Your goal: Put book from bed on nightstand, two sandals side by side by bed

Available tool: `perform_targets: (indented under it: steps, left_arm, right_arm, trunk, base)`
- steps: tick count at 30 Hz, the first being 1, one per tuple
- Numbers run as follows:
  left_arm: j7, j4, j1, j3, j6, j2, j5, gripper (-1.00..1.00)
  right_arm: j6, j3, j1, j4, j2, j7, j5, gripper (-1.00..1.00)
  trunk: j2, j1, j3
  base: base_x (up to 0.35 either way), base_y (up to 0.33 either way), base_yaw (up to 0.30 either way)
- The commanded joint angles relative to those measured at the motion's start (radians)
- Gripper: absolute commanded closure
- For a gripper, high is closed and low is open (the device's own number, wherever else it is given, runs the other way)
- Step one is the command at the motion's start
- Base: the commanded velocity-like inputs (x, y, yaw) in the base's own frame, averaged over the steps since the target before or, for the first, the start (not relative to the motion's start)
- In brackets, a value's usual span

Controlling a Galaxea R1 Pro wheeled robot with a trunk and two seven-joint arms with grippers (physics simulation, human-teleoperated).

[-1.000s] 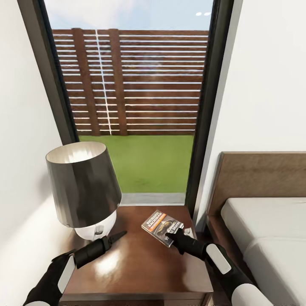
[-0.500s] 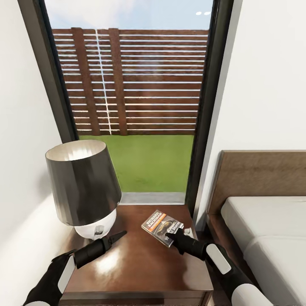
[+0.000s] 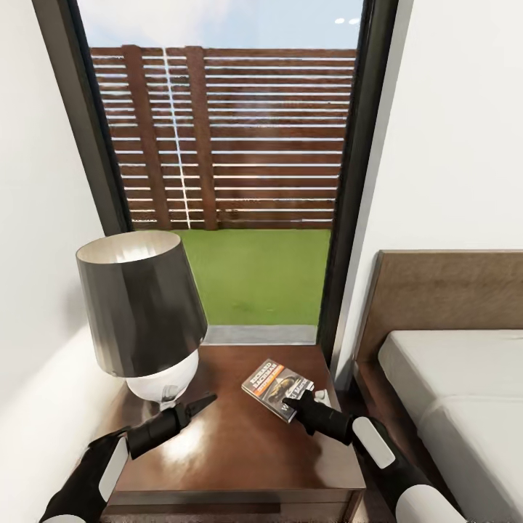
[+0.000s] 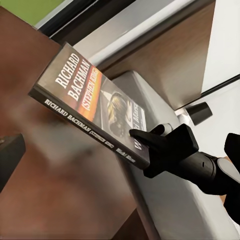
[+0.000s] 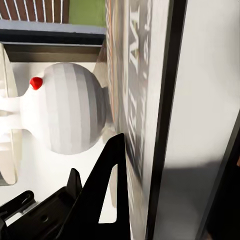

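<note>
Jaws: right gripper (image 3: 293, 407) clamped on book (image 3: 277, 380) above nightstand (image 3: 240, 443); left gripper (image 3: 205, 400) open.

Daylight is pouring in through the window (image 3: 232, 181), keeping the room bright. Glare is pooling on the glossy nightstand (image 3: 240, 450) top. The lamp (image 3: 142, 312) shade is shading dark. Close surfaces are blurring in the left wrist view.
</note>
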Motion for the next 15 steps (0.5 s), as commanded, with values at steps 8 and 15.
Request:
perform_targets:
  steps: [8, 15]
  left_arm:
    - [-0.002, 0.000, -0.001, 0.001, 0.010, 0.000, 0.004, -1.00]
    - [-0.002, 0.000, -0.001, 0.001, 0.009, 0.000, 0.004, -1.00]
  right_arm:
    - [0.003, 0.000, 0.000, 0.000, 0.000, 0.004, -0.001, 1.00]
    - [0.003, 0.000, -0.001, 0.000, 0.000, 0.004, -0.001, 1.00]
  trunk:
    - [-0.057, 0.031, -0.026]
    - [-0.063, 0.034, -0.029]
  base:
    - [0.000, 0.000, 0.000]
    - [0.000, 0.000, 0.000]
